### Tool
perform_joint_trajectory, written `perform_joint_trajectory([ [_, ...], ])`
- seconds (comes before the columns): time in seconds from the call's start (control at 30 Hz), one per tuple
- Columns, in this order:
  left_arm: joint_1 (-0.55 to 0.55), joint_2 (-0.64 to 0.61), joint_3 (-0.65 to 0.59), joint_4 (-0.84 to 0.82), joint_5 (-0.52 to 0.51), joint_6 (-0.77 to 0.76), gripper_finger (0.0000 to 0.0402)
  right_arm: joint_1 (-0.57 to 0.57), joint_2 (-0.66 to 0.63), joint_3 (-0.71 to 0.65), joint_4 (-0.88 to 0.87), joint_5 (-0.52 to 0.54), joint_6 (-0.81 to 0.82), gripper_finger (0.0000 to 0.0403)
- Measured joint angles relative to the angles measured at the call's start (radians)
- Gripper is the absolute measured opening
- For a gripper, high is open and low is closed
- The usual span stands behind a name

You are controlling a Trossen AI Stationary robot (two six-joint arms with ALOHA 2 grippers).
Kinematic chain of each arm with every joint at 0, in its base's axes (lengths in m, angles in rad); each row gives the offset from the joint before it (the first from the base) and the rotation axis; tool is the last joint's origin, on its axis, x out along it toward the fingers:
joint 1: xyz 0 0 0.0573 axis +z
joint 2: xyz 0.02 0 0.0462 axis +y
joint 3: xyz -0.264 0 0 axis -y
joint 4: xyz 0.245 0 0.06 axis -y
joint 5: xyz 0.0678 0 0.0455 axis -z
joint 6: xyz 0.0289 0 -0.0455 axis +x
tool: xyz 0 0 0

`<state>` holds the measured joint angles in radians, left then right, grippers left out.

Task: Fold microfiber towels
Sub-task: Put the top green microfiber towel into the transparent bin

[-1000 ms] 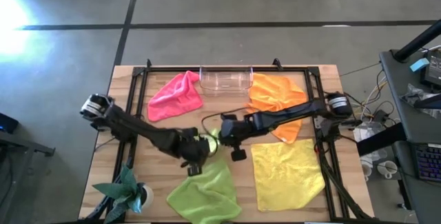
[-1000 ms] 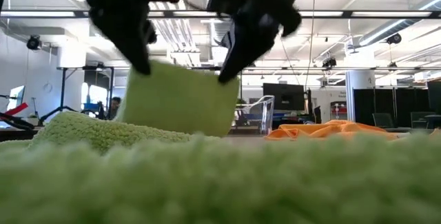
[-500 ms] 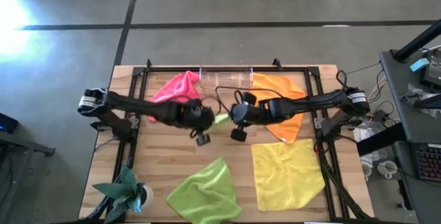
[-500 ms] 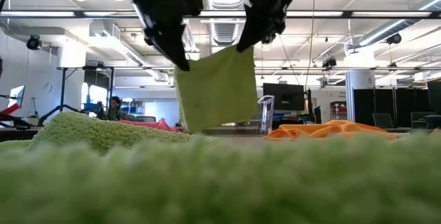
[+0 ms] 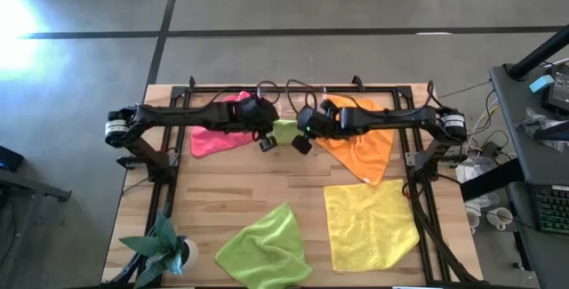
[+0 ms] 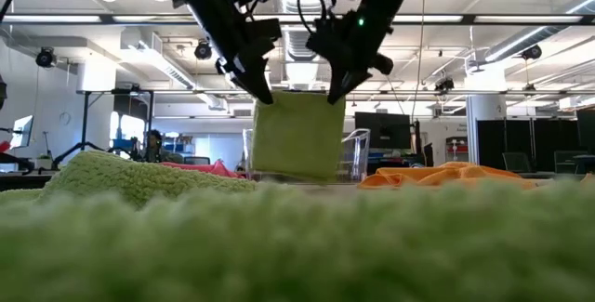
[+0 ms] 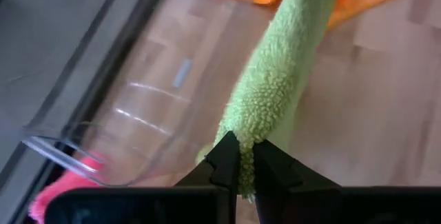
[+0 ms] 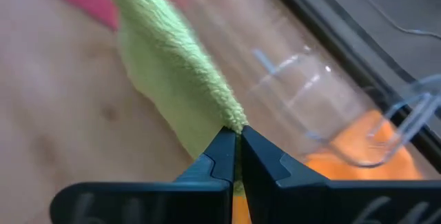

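Clear plastic tray (image 5: 292,104) sits at the 12 o'clock edge of the table (image 5: 213,209), mostly hidden under both arms in the high view. In the wrist views I see its rounded transparent wall and a small pale sticker on it, nothing readable. Can't tell if anything lies inside it; no legible writing anywhere.

Left gripper (image 5: 265,134) and right gripper (image 5: 300,132) meet just in front of the tray, each pinching one top corner of the folded lime towel (image 5: 284,131). Left wrist view: fingers pressed together on the nubby green pile. Right wrist view: same, fingers clamped on the towel edge. Low view shows it hanging as a flat rectangle (image 6: 297,137) between them, its lower edge down near the table surface.

Other cloths, all soft looped microfiber:
- pink towel (image 5: 213,136), crumpled, 11 o'clock, partly under the left arm
- orange towel (image 5: 364,147), rumpled, 1 o'clock, partly under the right arm
- yellow towel (image 5: 371,225), spread nearly flat and square, 4 o'clock
- second lime towel (image 5: 264,252), loosely bunched, 6 o'clock

Small potted plant (image 5: 163,244) at 8 o'clock. Table is pale wood planks with a black frame.
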<state>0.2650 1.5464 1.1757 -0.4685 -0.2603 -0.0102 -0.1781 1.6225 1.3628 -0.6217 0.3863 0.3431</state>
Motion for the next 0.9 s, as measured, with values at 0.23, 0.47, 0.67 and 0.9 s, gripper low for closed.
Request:
perform_joint_trajectory([
  [0.23,0.077,0.059,0.004,0.128,0.029,0.027,0.0013,-0.121,0.042,0.0,0.008,-0.005,-0.009,0.0008],
  [0.47,0.116,0.11,0.024,0.174,0.026,0.027,0.0013,-0.203,0.043,0.001,0.088,-0.05,-0.109,0.0008],
  [0.67,0.174,0.124,0.035,0.234,0.007,0.026,0.0013,-0.27,0.06,0.001,0.144,-0.097,-0.178,0.0008],
  [0.9,0.245,0.166,0.035,0.268,0.032,0.024,0.0013,-0.325,0.085,0.001,0.207,-0.132,-0.258,0.0008],
])
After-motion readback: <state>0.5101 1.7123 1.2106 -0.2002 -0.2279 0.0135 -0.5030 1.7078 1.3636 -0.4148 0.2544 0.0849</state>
